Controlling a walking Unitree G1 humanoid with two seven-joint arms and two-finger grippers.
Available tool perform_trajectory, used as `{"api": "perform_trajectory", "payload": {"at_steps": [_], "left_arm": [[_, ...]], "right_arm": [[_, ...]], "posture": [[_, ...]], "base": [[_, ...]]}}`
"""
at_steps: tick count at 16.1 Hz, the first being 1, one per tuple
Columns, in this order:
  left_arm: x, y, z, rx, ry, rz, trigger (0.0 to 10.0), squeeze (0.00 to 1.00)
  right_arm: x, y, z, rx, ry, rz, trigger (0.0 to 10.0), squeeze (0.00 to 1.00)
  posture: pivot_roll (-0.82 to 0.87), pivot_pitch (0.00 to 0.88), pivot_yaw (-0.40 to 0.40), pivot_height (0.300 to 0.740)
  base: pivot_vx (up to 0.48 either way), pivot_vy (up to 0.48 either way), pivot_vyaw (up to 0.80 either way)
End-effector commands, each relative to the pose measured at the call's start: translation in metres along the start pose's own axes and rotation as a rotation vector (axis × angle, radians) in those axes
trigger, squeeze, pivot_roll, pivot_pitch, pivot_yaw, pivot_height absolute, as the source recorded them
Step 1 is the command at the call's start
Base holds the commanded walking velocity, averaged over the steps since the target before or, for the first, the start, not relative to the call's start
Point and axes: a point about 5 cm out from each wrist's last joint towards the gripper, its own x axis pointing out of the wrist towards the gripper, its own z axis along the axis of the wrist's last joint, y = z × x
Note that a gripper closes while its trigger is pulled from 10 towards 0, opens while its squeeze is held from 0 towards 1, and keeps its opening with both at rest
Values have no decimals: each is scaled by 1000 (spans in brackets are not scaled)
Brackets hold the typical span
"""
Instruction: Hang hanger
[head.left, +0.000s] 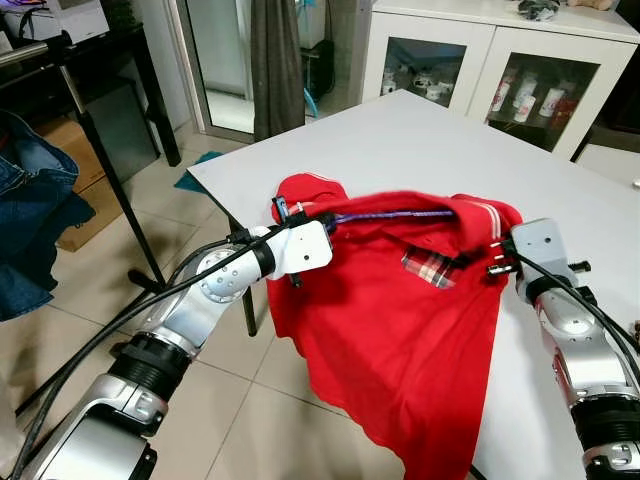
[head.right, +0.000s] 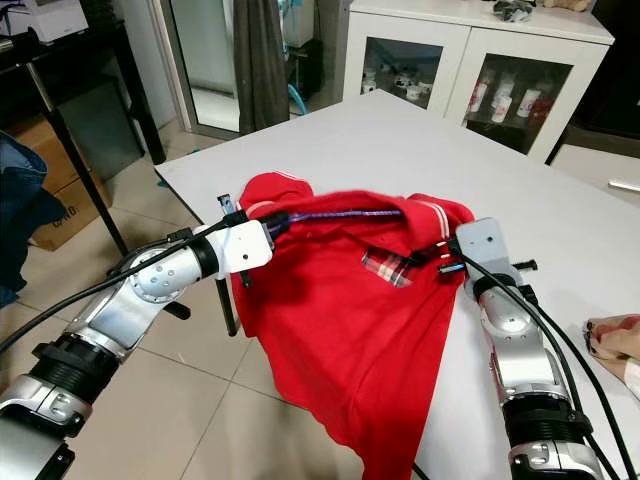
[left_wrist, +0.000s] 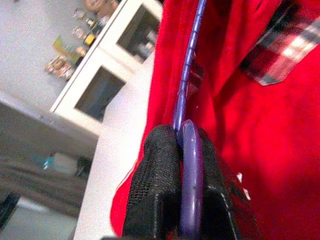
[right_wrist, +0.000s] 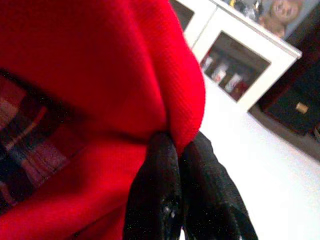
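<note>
A red polo shirt (head.left: 400, 330) with a plaid inner collar hangs on a purple hanger (head.left: 390, 216) over the near corner of the white table (head.left: 420, 140). My left gripper (head.left: 296, 216) is shut on the hanger's end at the shirt's left shoulder; in the left wrist view its fingers (left_wrist: 160, 190) pinch the purple hanger (left_wrist: 190, 170). My right gripper (head.left: 478, 256) is shut on the red shirt's collar edge at the right shoulder; its fingers (right_wrist: 155, 200) clamp a fold of the red shirt (right_wrist: 100, 75). Most of the shirt droops off the table edge toward the floor.
A white glass-door cabinet (head.left: 500, 70) stands behind the table. At the left stand a black rack leg (head.left: 110, 170), denim clothing (head.left: 35, 210) and a cardboard box (head.left: 70, 140). A curtain (head.left: 275, 60) hangs at the back. Part of a crumpled beige and red cloth shows at the right edge.
</note>
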Motion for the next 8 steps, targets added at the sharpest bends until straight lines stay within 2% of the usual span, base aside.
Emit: {"api": "perform_trajectory", "payload": {"at_steps": [1, 4, 5, 6, 7, 8], "left_arm": [[-2, 3, 3, -2, -37, -7, 10000, 0], [-3, -4, 7, -32, -65, -67, 10000, 0], [-4, -7, 6, -4, -56, -97, 10000, 0], [-5, -8, 2, 21, -28, -108, 10000, 0], [-4, -6, -3, 24, 7, -75, 10000, 0], [-4, -4, -6, 19, 24, -51, 10000, 0]], "right_arm": [[-1, -6, -10, 31, 43, -32, 0, 0], [-3, -2, -26, -26, 119, -6, 0, 0], [-3, -1, -23, -62, 102, -9, 0, 0], [-2, -5, -11, -47, 32, -58, 10000, 0], [-2, -17, 13, 35, -83, -131, 10000, 0], [-2, -24, 26, 87, -141, -165, 10000, 0]], "posture": [[47, 27, 15, 740], [44, 29, 13, 740], [46, 29, 12, 740], [45, 30, 12, 740], [41, 33, 12, 740], [39, 33, 11, 740]], "base": [[0, 0, 0], [0, 0, 0], [0, 0, 0], [0, 0, 0], [0, 0, 0], [0, 0, 0]]}}
